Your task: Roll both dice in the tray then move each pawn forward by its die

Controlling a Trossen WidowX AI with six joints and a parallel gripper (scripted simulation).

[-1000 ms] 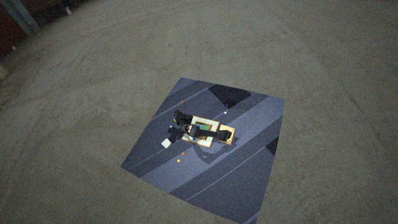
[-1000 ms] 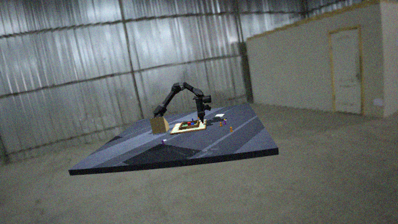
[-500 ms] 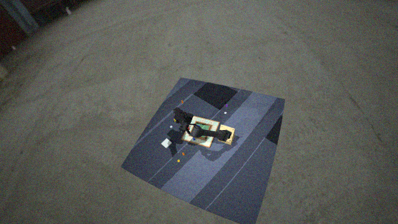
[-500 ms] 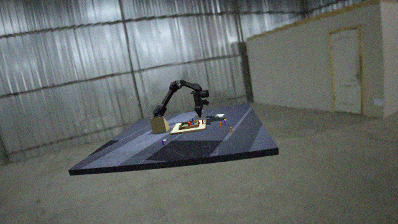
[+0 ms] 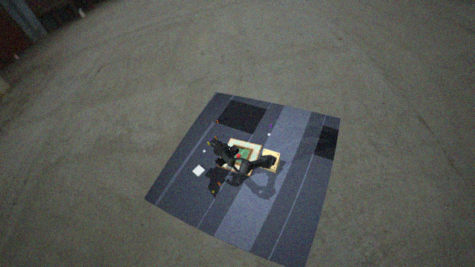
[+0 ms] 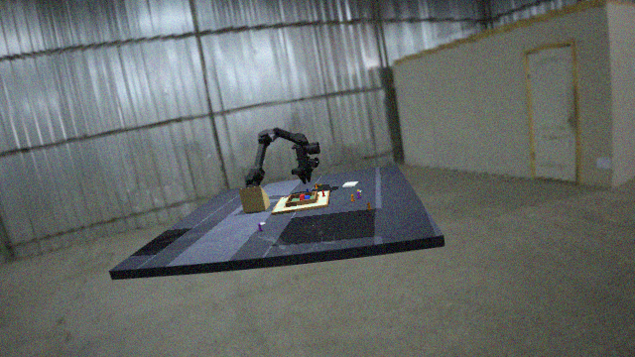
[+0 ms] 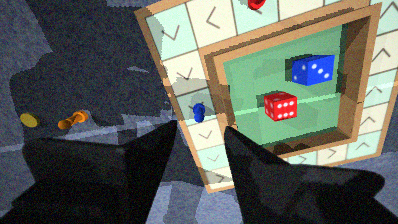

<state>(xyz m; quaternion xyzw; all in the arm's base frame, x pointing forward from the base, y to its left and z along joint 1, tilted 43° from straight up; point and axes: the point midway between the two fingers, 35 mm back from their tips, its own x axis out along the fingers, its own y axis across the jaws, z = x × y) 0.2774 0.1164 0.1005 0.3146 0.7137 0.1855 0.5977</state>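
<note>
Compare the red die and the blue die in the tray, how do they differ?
The red die is red; the blue die is blue. The red die's facing side shows six dots, while the blue die's shows three. In the wrist view, red lies lower left of blue, apart. Both are cubes resting in the green tray.
</note>
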